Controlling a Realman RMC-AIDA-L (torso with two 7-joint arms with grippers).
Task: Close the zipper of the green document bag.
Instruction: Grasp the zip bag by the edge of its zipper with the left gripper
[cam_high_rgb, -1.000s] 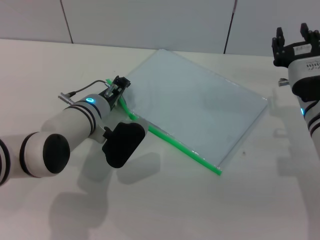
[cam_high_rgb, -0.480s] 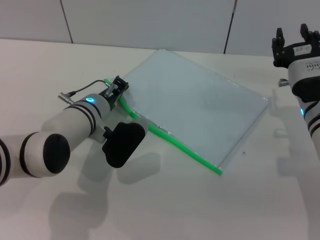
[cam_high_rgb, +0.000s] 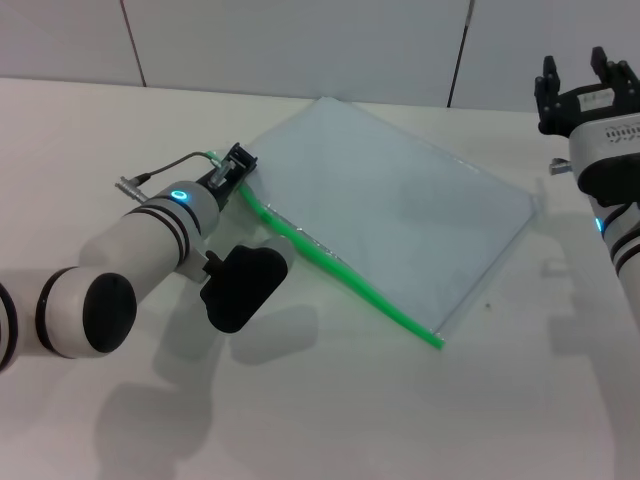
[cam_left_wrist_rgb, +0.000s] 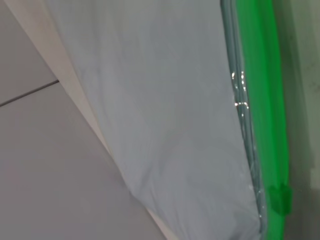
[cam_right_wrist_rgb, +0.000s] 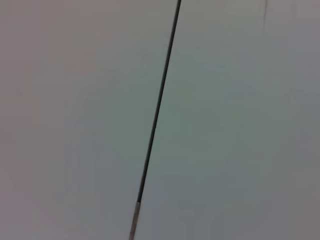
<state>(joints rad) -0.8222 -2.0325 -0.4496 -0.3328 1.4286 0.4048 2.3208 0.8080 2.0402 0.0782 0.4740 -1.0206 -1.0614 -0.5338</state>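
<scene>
We see the left gripper (cam_high_rgb: 236, 163) at the far end of the thin bright green plastic zipper strip (cam_high_rgb: 330, 268), at the left corner of the large flat translucent pale blue-grey document bag (cam_high_rgb: 400, 210) lying on the white table (cam_high_rgb: 400, 420). Compared with a second ago, the gripper sits a touch farther up and away along the strip, and the kink we had in the green edge just behind the fingers is now pulled out: the strip runs almost straight from the gripper down to the bag's opposite corner. We judge that as the fingers having only just reached the strip's end, so the closing stroke is not yet under way. Whether the fingers are pinched on the zipper we cannot tell; the black tips hide the contact. In the left wrist view the green edge (cam_left_wrist_rgb: 265, 100) runs alongside the pale sheet (cam_left_wrist_rgb: 150, 110). The right gripper (cam_high_rgb: 588, 85) hangs well apart, raised, fingers spread, holding nothing.
</scene>
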